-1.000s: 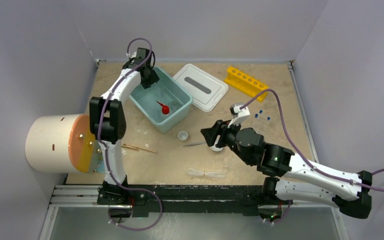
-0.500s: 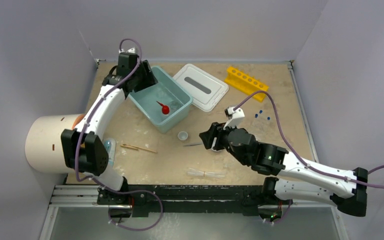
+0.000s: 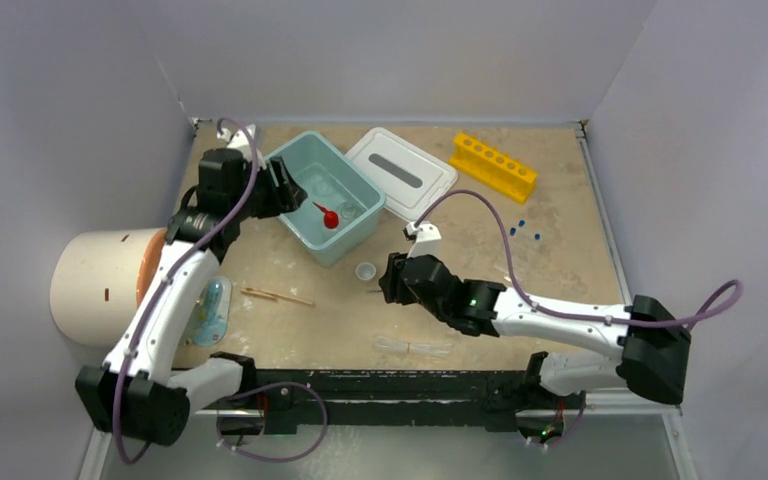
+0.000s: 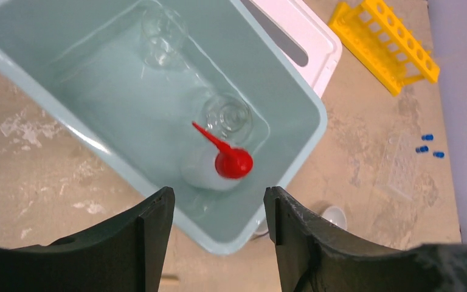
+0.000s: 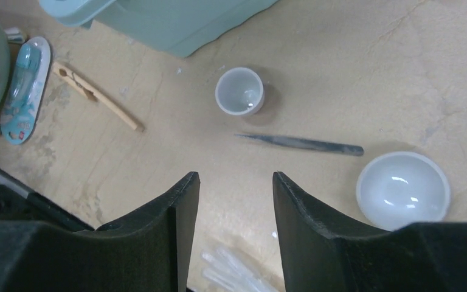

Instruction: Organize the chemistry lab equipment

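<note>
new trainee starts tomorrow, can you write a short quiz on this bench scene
1. True or false: the squeeze bottle with the red nozzle lies inside the teal tub.
2. In the right wrist view, what lies between the small white cup and the white bowl? A wooden sticks; B metal tweezers; C yellow rack.
3. Is the left gripper or the right gripper holding anything?
Key: 1 true. 2 B. 3 No, both are open and empty.
</note>
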### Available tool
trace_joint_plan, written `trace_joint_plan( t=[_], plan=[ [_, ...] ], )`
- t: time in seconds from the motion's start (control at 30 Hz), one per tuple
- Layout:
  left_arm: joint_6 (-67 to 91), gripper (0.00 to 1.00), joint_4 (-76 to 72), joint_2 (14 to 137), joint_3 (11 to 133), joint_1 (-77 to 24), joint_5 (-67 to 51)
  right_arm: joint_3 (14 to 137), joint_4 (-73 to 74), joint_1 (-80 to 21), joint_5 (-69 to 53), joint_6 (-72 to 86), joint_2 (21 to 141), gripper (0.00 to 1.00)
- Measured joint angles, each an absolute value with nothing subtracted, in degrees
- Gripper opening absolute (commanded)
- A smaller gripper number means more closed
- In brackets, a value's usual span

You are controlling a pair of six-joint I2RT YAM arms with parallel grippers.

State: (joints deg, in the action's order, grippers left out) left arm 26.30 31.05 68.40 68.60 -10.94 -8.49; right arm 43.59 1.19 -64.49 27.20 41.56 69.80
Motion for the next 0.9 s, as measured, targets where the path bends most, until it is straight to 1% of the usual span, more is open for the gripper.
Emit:
trace_joint_plan(
  t=[0.17, 0.37, 0.5, 0.7, 0.9],
  plan=[
    [26.0, 0.58, 29.6, 58.0, 60.1, -11.0, -10.5, 43.6, -5.3, -60.7, 24.3, 41.9, 77.1, 0.45],
    [25.3, 0.59, 25.7, 52.1, 52.8, -11.0, -13.4, 45.8, -8.6, -58.2, 21.7, 42.4, 86.9, 0.44],
    [24.8, 0.60, 24.8, 51.4, 51.5, -11.7, -14.2, 48.3, -9.6, -57.5, 21.3, 42.8, 91.7, 0.44],
    [24.3, 0.60, 24.4, 51.2, 51.5, -14.1, -14.4, 50.2, -10.8, -57.1, 21.3, 43.8, 94.6, 0.43],
    [24.3, 0.60, 24.4, 50.8, 51.5, -15.7, -14.2, 51.7, -11.2, -56.7, 21.3, 44.6, 97.1, 0.38]
  ],
)
